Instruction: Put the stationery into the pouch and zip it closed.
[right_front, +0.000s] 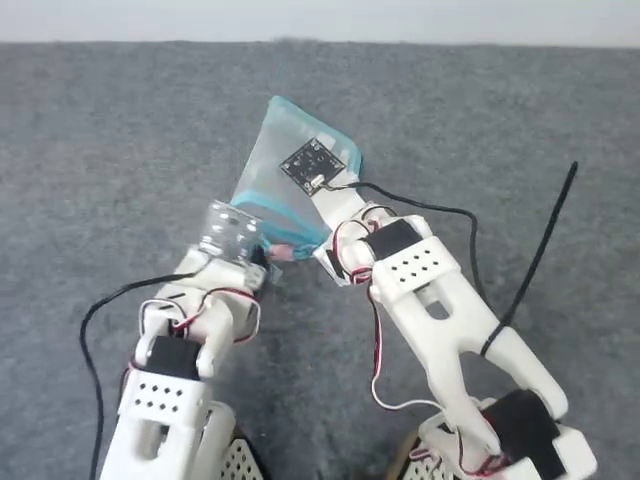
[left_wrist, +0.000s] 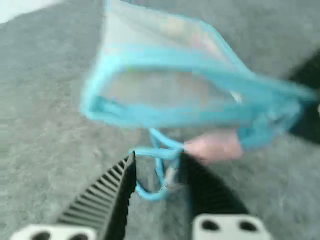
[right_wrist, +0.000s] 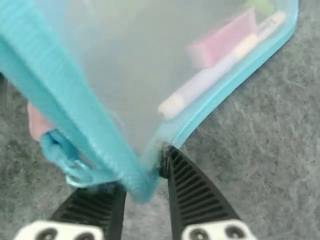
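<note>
1. The pouch (right_front: 285, 195) is off the bench (right_front: 520, 120), raised between the two arms. Inside it, the right wrist view shows a pen (right_wrist: 210, 80) and a pink block (right_wrist: 220, 37) lying against its see-through wall.
2. The right claw (right_wrist: 145, 190) is clamped on the pouch's teal-edged corner. The left claw (left_wrist: 159, 175) stands apart, with the zip pull (left_wrist: 159, 160) hanging between its fingers, not pinched.
3. The pouch looks light, thin and floppy, so it will probably sag and twist when tugged. The trimmed corner seems the firmest hold, which suits bracing against the zip.
4. The pull is a slim cord loop, likely to slip. Gripping near its metal end should be safest.
5. No brand, label or writing can be read on the pouch or its contents.
</note>
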